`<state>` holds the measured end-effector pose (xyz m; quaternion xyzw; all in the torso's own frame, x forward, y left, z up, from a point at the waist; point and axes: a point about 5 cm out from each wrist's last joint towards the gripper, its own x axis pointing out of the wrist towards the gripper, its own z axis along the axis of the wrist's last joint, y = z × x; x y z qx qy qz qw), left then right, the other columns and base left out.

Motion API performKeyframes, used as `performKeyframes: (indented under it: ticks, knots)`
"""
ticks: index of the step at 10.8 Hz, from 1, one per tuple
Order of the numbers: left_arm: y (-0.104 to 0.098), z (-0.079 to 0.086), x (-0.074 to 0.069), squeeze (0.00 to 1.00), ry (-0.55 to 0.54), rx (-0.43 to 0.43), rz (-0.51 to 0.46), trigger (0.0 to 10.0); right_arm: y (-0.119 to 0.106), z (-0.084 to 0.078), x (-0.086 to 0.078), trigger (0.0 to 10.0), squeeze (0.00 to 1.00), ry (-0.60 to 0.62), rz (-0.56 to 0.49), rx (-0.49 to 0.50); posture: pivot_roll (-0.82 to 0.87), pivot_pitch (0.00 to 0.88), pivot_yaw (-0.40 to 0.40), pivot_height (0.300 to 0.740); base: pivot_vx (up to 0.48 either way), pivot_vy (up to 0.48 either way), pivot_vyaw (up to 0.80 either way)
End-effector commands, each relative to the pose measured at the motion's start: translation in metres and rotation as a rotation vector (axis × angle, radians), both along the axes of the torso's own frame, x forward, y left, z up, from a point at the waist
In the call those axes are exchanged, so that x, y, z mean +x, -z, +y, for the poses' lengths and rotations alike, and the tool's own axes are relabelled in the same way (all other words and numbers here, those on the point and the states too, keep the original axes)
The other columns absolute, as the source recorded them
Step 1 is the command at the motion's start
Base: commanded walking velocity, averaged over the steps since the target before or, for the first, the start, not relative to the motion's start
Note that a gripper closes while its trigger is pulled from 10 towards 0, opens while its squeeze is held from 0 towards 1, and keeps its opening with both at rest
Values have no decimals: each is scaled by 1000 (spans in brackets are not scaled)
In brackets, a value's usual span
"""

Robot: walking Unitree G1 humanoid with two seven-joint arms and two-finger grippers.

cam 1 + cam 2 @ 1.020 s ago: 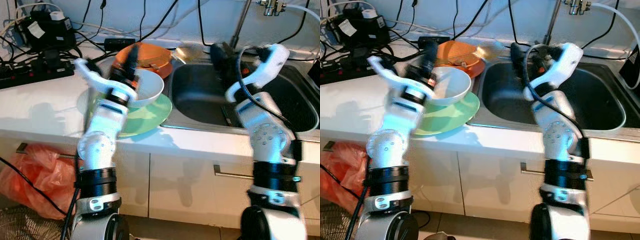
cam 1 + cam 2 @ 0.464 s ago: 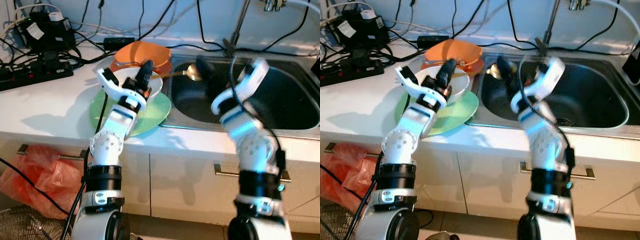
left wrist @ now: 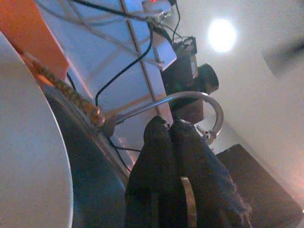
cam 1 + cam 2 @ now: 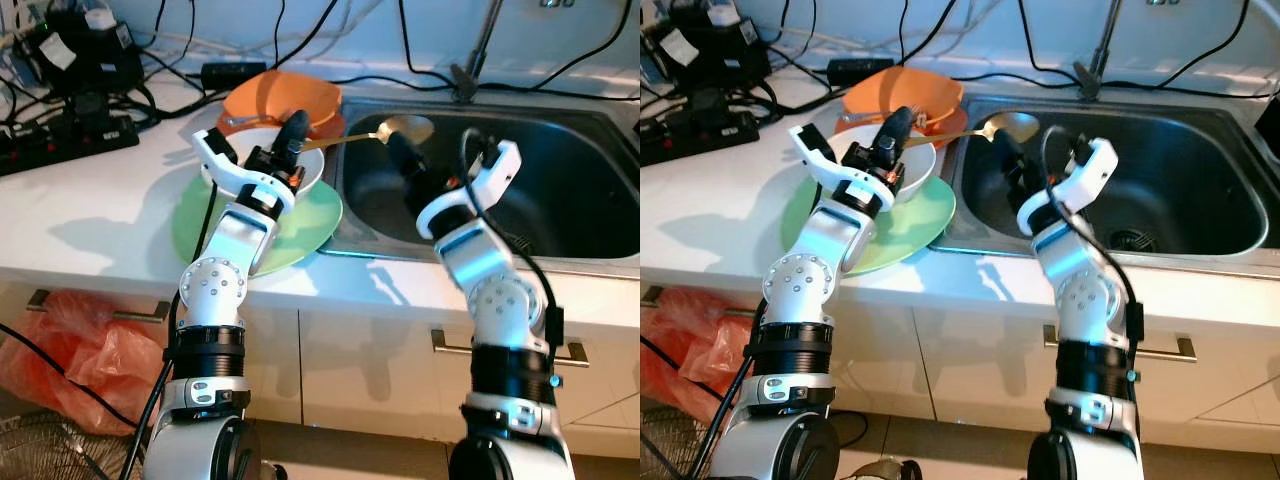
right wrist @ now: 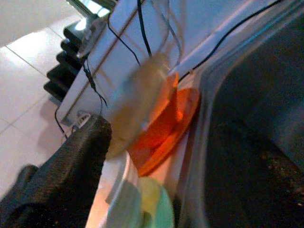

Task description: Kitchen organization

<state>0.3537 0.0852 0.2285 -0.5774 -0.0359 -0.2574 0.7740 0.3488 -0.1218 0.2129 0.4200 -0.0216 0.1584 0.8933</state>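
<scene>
A golden ladle (image 4: pixel 405 128) sticks out over the back left corner of the steel sink (image 4: pixel 560 190). Its thin handle runs back to my left gripper (image 4: pixel 293 130), which is shut on it above the white bowl (image 4: pixel 262 168). In the left wrist view the two black fingers (image 3: pixel 190 156) press together on a thin metal strip. The bowl sits on a green plate (image 4: pixel 305 225), and an orange bowl (image 4: pixel 290 95) stands behind it. My right gripper (image 4: pixel 402 158) reaches over the sink, just below the ladle's scoop (image 5: pixel 137 104), with its fingers apart and nothing between them.
Power strips, adapters and tangled black cables (image 4: pixel 70 110) crowd the counter's back left. The faucet stem (image 4: pixel 470 70) rises behind the sink. A red plastic bag (image 4: pixel 70 350) hangs from a cabinet handle. The white counter (image 4: pixel 90 220) left of the plate is bare.
The ladle was already in my left gripper a second ago; it is still there. My right gripper has dropped and swung left, up to the scoop. The camera has shifted.
</scene>
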Motion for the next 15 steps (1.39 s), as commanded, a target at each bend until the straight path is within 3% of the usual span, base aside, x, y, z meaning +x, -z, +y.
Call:
performKeyframes:
  ticks: [1,2,3,8,15]
  knots:
    - [-9,-36,-8,0,94,-85,-8,0,-4,-3,2,3373,0,16,-9,15,-37,109,24,740,0,0,0]
    - [-2,-37,-10,0,103,-103,24,0,-8,-3,3,3059,0,14,-22,14,-41,111,18,740,0,0,0]
    - [0,-40,-11,0,109,-111,32,0,-9,-3,4,0,0,13,-24,16,-44,113,14,740,0,0,0]
    - [6,-49,-15,0,169,-133,69,0,-11,-5,6,0,0,11,-16,50,-53,114,15,740,0,0,0]
    - [12,-60,-20,0,245,-85,83,0,-14,-9,10,0,0,8,-33,40,-52,104,13,740,0,0,0]
